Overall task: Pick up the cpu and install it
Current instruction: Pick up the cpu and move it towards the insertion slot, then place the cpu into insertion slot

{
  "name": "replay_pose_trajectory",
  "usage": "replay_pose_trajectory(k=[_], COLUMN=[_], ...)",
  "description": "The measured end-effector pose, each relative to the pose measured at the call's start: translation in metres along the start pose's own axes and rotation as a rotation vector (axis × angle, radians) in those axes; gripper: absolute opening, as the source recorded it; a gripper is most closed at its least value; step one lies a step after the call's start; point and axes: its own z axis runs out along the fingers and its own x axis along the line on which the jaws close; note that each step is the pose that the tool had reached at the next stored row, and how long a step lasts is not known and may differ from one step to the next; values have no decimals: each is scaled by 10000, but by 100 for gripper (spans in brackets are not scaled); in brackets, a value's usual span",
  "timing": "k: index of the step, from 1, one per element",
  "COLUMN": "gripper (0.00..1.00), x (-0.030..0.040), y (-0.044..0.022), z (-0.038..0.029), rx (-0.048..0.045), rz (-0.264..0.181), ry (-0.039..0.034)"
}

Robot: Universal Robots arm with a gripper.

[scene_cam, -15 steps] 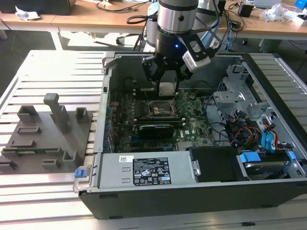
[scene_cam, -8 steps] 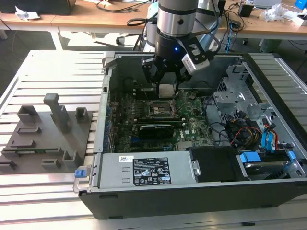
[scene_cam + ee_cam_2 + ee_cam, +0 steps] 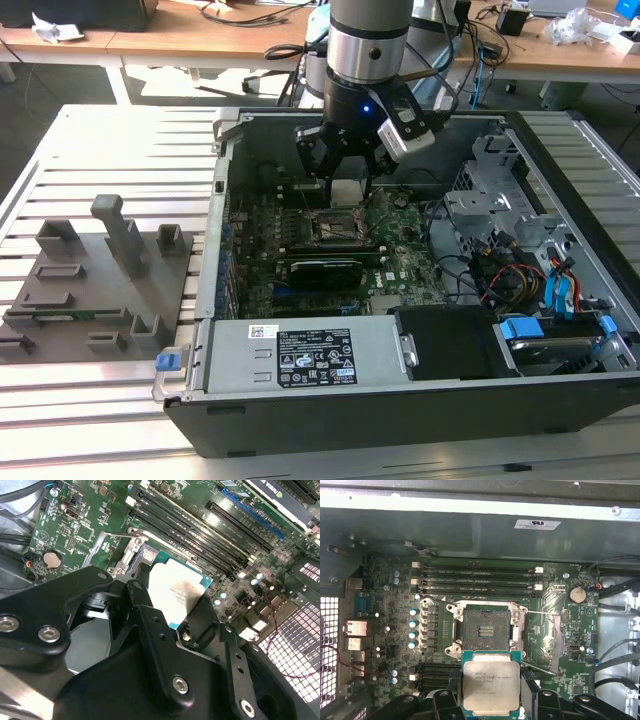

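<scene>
My gripper hangs inside the open computer case, shut on the cpu. The cpu is a small flat square chip with a pale silvery top and a teal edge, gripped by its sides between black fingers. It is held level a little above the motherboard, just beside the open black socket, whose metal load frame is swung open. In the second wrist view the cpu shows between the fingers, over the socket's metal rim.
Memory slots run along one side of the socket. A black expansion card lies across the board. A power supply, a drive cage and loose cables stand inside the case. Grey fixture blocks sit at the exterior view's left.
</scene>
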Motion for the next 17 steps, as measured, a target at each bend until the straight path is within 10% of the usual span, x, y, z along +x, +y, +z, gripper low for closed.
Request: replay_pose_trajectory(k=[17], gripper=[55], x=[0], y=[0], z=[3], rx=[20], rz=[232], ry=[0])
